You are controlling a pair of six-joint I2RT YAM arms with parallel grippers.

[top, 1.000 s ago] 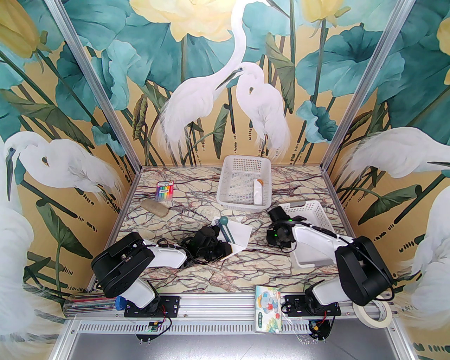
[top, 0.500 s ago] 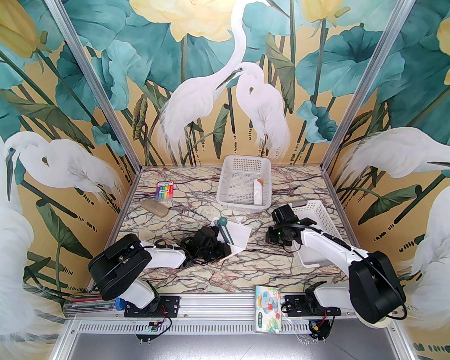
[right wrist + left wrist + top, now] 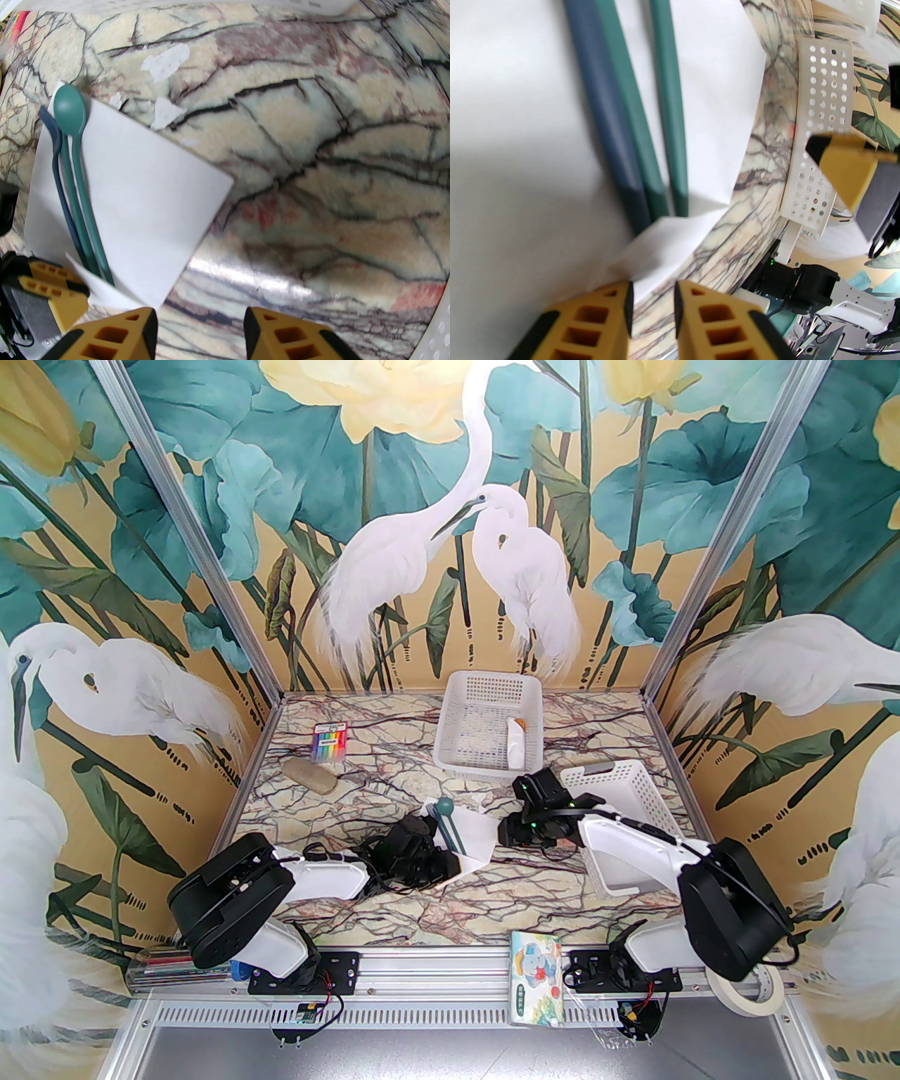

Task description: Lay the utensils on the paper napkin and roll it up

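Observation:
The white paper napkin (image 3: 477,834) (image 3: 140,197) (image 3: 502,105) lies mid-table. On its left part rest the utensils (image 3: 450,827): a teal spoon (image 3: 70,109), a second teal handle and a darker blue one (image 3: 601,105), side by side. The napkin's near corner is folded up over the handle ends. My left gripper (image 3: 453,861) (image 3: 652,299) (image 3: 52,281) is open at that corner. My right gripper (image 3: 508,832) (image 3: 200,330) hovers open over bare table just off the napkin's right edge, with nothing between its fingers (image 3: 843,165).
A white basket (image 3: 457,754) at the back holds a white paper tube with an orange tip (image 3: 517,740). A second white basket (image 3: 626,789) sits under my right arm. A marker pack (image 3: 329,743), a beige lump (image 3: 309,775) and paper scraps (image 3: 165,63) lie around; a tissue pack (image 3: 538,979) sits at the near rail.
My right gripper has swung left to the napkin's edge and its jaws have opened. The left gripper has drawn back slightly, and the napkin has shifted a little left with it.

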